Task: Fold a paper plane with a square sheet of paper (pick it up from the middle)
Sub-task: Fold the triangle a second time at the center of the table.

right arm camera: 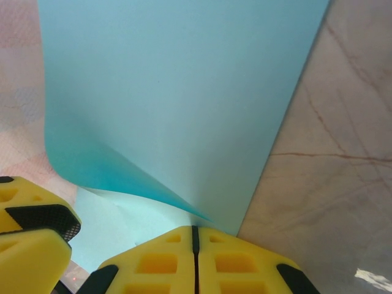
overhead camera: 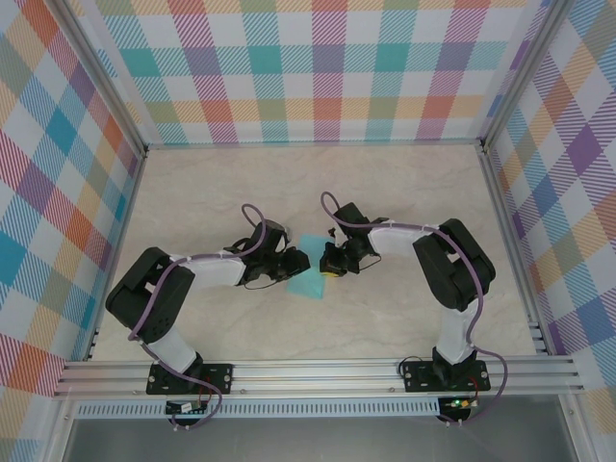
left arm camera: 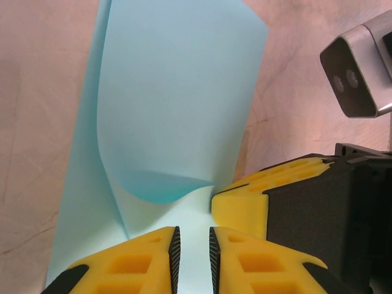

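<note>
Top external view: both arms bend at the elbow and reach inward, so the left gripper [overhead camera: 300,262] and right gripper [overhead camera: 332,265] almost meet nose to nose over the middle of the marble-patterned table [overhead camera: 404,192]. Between them is the square sheet of paper [overhead camera: 310,284], turquoise. Its midsection is covered by the two grippers, and a broad piece above them and a broad piece with two corners below them can be seen.

Left wrist view: the left gripper [left arm camera: 192,236] has its yellow fingers [left arm camera: 147,257] a narrow slit apart. The sheet [left arm camera: 177,98] runs down into that slit and curls upward beyond it. Whether the pads actually bite on the paper cannot be told. The right gripper [left arm camera: 242,205] sits just beside it, touching the curl's lower edge.

Right wrist view: the right gripper [right arm camera: 195,236] has its fingers pressed together, pinching the sheet [right arm camera: 177,92] at an edge where a raised flap begins. The sheet's far and near ends are cut off by the frame. The left gripper [right arm camera: 43,225] is at the lower left, partly out of frame.
</note>
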`<action>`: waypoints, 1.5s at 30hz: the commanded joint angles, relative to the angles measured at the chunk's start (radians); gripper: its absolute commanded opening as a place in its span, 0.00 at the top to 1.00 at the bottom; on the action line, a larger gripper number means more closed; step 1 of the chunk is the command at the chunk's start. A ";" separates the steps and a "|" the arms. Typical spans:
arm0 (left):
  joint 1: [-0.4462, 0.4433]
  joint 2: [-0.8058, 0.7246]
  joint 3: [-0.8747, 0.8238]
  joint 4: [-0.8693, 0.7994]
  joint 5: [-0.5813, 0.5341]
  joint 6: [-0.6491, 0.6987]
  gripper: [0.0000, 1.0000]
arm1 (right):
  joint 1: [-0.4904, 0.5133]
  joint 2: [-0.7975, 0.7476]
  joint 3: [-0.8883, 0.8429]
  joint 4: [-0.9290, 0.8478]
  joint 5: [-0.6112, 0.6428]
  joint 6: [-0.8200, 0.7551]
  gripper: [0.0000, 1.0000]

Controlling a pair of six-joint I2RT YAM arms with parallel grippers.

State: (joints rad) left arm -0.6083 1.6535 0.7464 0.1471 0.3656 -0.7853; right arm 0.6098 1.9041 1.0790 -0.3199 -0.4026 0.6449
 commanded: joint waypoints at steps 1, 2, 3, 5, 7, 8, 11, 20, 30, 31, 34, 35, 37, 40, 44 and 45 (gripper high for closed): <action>-0.015 0.031 0.004 0.039 0.008 -0.004 0.78 | 0.003 0.097 -0.033 -0.059 0.128 -0.036 0.93; -0.019 0.037 0.005 0.039 0.002 -0.001 0.78 | 0.004 0.101 -0.032 -0.059 0.127 -0.038 0.93; -0.023 0.043 0.005 0.041 -0.005 0.003 0.78 | 0.004 0.106 -0.031 -0.061 0.125 -0.039 0.93; -0.031 0.056 0.003 0.035 -0.030 0.016 0.78 | 0.004 0.120 -0.028 -0.063 0.110 -0.045 0.93; -0.034 0.073 -0.002 0.028 -0.040 0.028 0.78 | 0.004 0.127 -0.031 -0.070 0.119 -0.049 0.94; -0.036 0.077 -0.004 0.019 -0.057 0.029 0.78 | 0.004 0.132 -0.031 -0.075 0.132 -0.050 0.94; -0.036 0.080 -0.014 -0.020 -0.116 0.030 0.78 | 0.004 0.139 -0.034 -0.077 0.152 -0.047 0.94; -0.035 0.046 -0.013 -0.107 -0.277 0.022 0.81 | 0.004 0.159 -0.021 -0.123 0.222 -0.063 0.95; 0.000 0.098 0.075 -0.156 -0.287 0.063 0.81 | 0.002 0.180 -0.007 -0.175 0.276 -0.091 0.95; 0.007 0.104 0.080 -0.159 -0.283 0.067 0.81 | 0.002 0.183 -0.004 -0.181 0.282 -0.094 0.96; 0.036 0.124 0.092 -0.162 -0.266 0.083 0.80 | 0.002 0.191 -0.002 -0.188 0.291 -0.102 0.96; 0.047 0.130 0.093 -0.160 -0.257 0.086 0.80 | 0.002 0.195 -0.002 -0.188 0.291 -0.104 0.96; 0.064 0.139 0.099 -0.161 -0.239 0.090 0.80 | 0.002 0.200 0.001 -0.191 0.294 -0.103 0.96; 0.084 0.140 0.112 -0.167 -0.225 0.099 0.80 | 0.002 0.203 0.003 -0.192 0.295 -0.106 0.96; 0.098 0.147 0.147 -0.195 -0.215 0.125 0.79 | 0.002 0.205 0.003 -0.187 0.295 -0.111 0.96; 0.100 0.152 0.160 -0.202 -0.210 0.131 0.79 | 0.002 0.204 0.002 -0.186 0.295 -0.111 0.96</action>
State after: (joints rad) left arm -0.5468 1.7664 0.8738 0.0177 0.2409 -0.7002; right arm 0.6109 1.9659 1.1587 -0.4019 -0.3820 0.5621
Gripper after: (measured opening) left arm 0.209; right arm 0.047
